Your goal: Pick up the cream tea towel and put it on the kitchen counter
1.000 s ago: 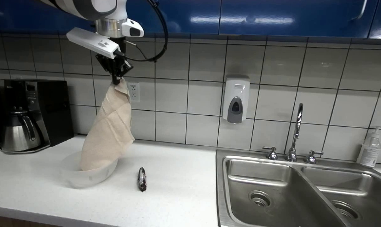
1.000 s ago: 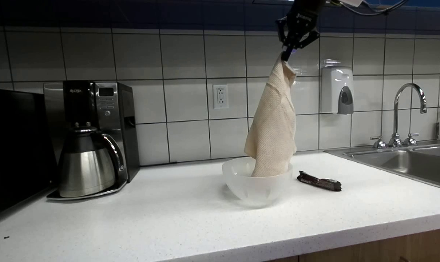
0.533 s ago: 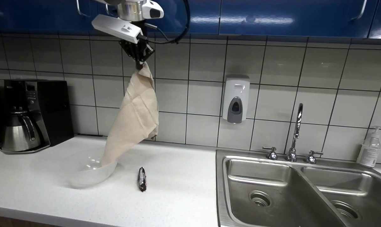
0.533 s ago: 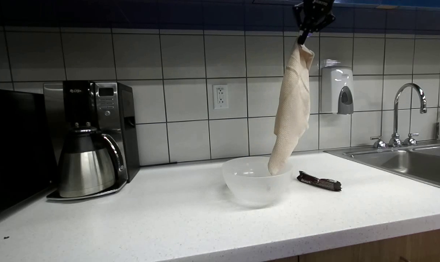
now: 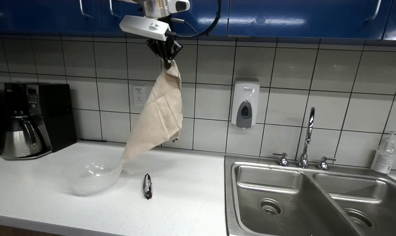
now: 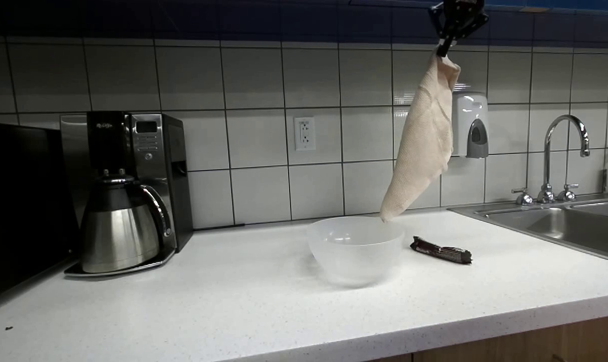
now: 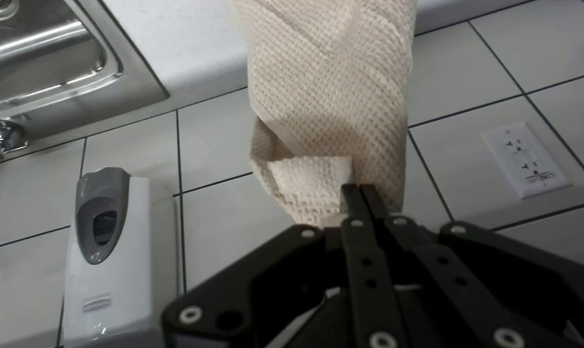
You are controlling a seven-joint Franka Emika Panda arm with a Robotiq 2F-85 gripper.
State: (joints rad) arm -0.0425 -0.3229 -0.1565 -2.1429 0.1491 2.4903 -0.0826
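The cream tea towel (image 5: 160,113) hangs in the air, also seen in an exterior view (image 6: 424,141) and in the wrist view (image 7: 330,82). My gripper (image 5: 167,65) is shut on its top end; the closed fingertips also show in an exterior view (image 6: 442,50) and in the wrist view (image 7: 365,188). The towel slants, its lower tip trailing at the rim of a clear frosted bowl (image 5: 93,180), also in an exterior view (image 6: 356,259). I cannot tell whether the tip touches the rim. The white kitchen counter (image 5: 184,200) lies below, also in an exterior view (image 6: 223,311).
A dark wrapped bar (image 5: 147,186) lies on the counter beside the bowl. A steel sink (image 5: 229,196) with a faucet (image 5: 307,137) is to the right. A soap dispenser (image 5: 245,103) is on the tiled wall. A coffee maker (image 5: 40,118) stands at the left. Blue cabinets (image 5: 283,16) hang above.
My gripper has moved right and up in both exterior views with the towel. The towel's lower end has come up out of the bowl to its rim.
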